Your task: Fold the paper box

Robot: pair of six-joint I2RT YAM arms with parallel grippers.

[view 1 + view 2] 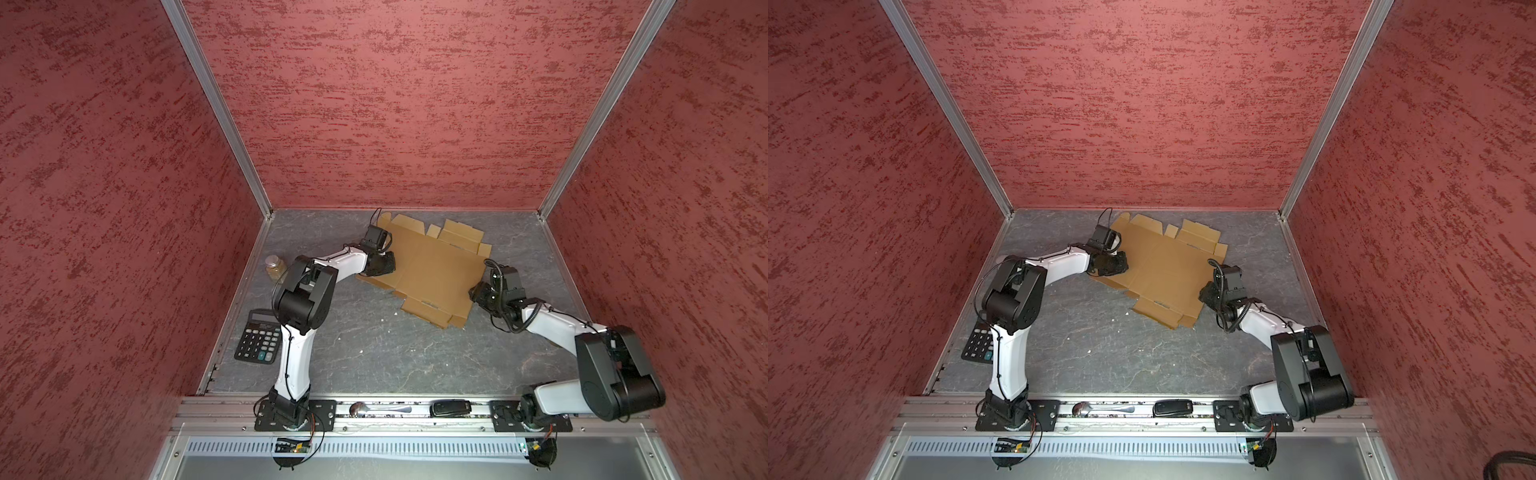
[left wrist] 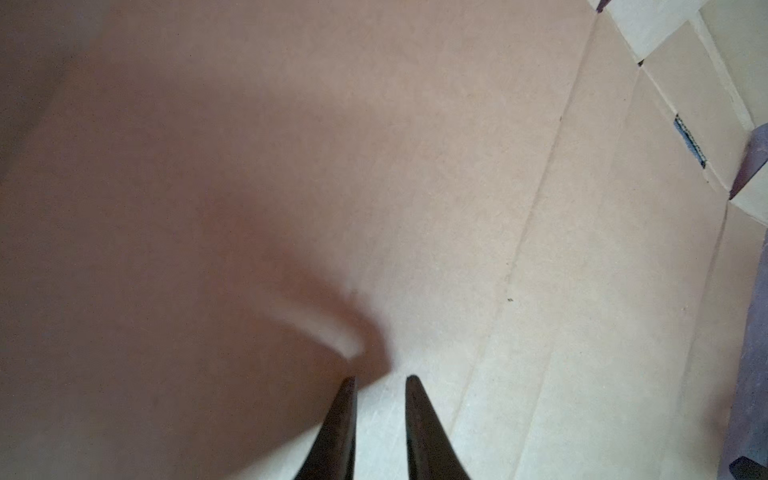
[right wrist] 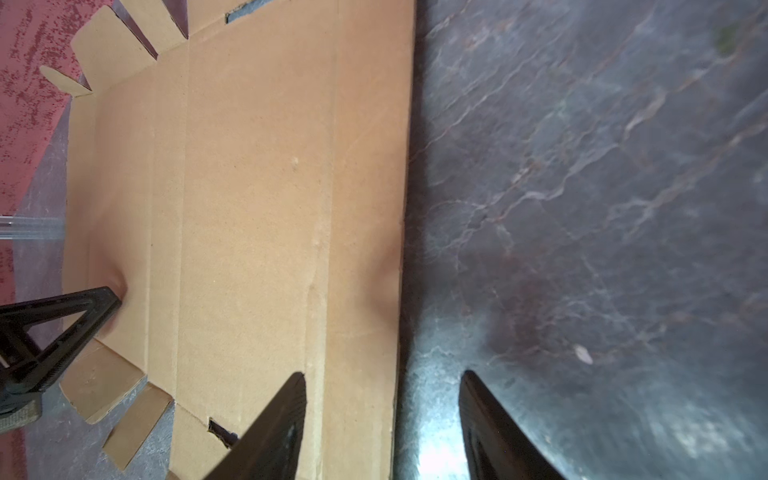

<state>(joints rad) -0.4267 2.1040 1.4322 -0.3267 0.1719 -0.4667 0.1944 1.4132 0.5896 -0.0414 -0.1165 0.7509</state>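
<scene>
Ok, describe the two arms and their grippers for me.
The left arm and right arm have glossy white link shells, bulky black joint housings and thin black cables; a ribbed black conduit loops at the right wrist. The left gripper and right gripper carry black fingers tapering to points.

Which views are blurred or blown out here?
Left wrist view: paper box soft and shadowed on one side, smeared pale streak by the left gripper. Right wrist view: glare on the table by the right gripper, table streaked with blur. Both top views: sharp, evenly lit, wide-angle splay.
</scene>
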